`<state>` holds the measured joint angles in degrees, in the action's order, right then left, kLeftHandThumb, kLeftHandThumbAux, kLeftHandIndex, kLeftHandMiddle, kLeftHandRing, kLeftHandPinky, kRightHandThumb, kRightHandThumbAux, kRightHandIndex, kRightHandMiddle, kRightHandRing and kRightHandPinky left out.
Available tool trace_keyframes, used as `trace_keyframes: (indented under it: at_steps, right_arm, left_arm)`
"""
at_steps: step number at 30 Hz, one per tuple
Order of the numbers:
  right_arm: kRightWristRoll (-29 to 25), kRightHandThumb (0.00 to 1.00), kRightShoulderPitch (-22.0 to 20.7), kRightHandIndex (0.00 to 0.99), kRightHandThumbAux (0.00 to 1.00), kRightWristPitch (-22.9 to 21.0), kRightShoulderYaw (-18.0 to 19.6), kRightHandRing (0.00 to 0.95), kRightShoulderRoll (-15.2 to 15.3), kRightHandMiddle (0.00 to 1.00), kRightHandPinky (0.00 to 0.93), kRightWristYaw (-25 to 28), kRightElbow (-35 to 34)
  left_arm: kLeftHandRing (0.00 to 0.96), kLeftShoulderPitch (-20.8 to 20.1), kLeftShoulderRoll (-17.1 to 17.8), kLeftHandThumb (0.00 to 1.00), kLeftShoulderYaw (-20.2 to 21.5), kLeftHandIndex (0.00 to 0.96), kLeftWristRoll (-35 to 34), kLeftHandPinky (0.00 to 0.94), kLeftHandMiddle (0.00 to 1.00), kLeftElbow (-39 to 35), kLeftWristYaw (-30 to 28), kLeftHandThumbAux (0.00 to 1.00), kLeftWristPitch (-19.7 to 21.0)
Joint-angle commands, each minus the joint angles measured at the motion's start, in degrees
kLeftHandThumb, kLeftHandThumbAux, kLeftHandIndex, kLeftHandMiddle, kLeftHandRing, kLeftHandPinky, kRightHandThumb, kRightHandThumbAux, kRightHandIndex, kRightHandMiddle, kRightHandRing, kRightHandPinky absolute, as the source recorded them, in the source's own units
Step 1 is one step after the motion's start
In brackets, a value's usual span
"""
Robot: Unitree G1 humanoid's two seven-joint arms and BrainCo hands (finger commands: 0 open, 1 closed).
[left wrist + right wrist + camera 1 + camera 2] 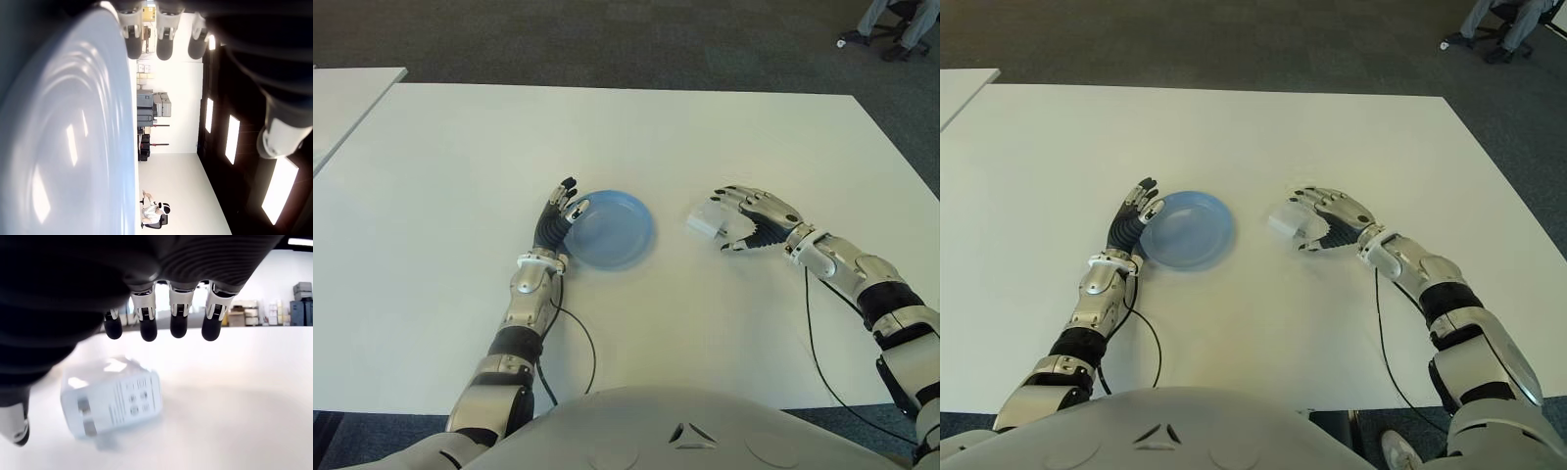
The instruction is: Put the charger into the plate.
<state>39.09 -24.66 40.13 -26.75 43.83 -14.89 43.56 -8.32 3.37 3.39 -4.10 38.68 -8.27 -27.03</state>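
charger [112, 404] label, small print and symbols, not legible

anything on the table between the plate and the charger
No, only bare white table separates the blue plate from the charger in both eye views.

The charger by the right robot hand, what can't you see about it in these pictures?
- Eye views: the right robot hand covers part of the charger, so whether any finger touches it cannot be told.
- Right wrist view: the print on the charger's label is too small to read.
- Left wrist view: the blue plate fills the left part of the picture and runs off the edges; the left robot hand shows beside it; no charger there.
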Motion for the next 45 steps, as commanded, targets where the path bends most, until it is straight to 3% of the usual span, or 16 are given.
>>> trace_keyframes:
  at_steps: [1, 8, 20, 32, 39, 45]
  right_arm:
    - [-6.2, 0.146, 1.14, 0.0, 0.393, -1.4, 5.1, 0.0, -0.82, 0.0, 0.0, 4.26, -4.85]
    - [-11.29, 0.237, 3.52, 0.0, 0.26, -5.64, 9.91, 0.0, -2.84, 0.0, 0.0, 9.26, -12.85]
    - [-18.07, 0.25, 7.0, 0.0, 0.109, -8.76, 14.76, 0.0, -7.77, 0.0, 0.0, 15.23, -18.36]
    - [-13.74, 0.353, 10.0, 0.0, 0.099, -11.64, 15.11, 0.0, -9.55, 0.0, 0.0, 14.82, -21.25]
    - [-10.69, 0.364, 11.97, 0.0, 0.098, -14.47, 14.73, 0.0, -10.36, 0.0, 0.0, 14.9, -24.48]
    - [-8.15, 0.337, 14.51, 0.0, 0.081, -21.32, 14.87, 0.0, -11.26, 0.0, 0.0, 16.48, -29.54]
  left_arm:
    - [0.03, 0.13, -0.15, 0.0, -0.42, 0.008, 0.36, 0.028, 0.043, 1.92, -0.98, 0.504, 1.05]
    - [0.035, -0.14, -0.08, 0.0, -0.61, 0.003, 0.71, 0.043, 0.044, 2.69, -1.0, 0.5, 0.32]
    - [0.038, -0.92, 0.11, 0.0, -0.71, 0.009, 1.01, 0.044, 0.047, 4.16, -1.43, 0.498, 0.48]
    - [0.034, -1.07, 0.29, 0.0, -0.84, 0.014, 1.33, 0.048, 0.04, 3.9, -1.75, 0.51, 1.15]
    - [0.036, -1.08, 0.28, 0.0, -0.99, 0.016, 1.46, 0.051, 0.043, 3.63, -1.68, 0.509, 1.5]
    - [0.038, -1.08, 0.21, 0.0, -1.05, 0.018, 1.55, 0.048, 0.047, 3.48, -1.44, 0.507, 1.56]
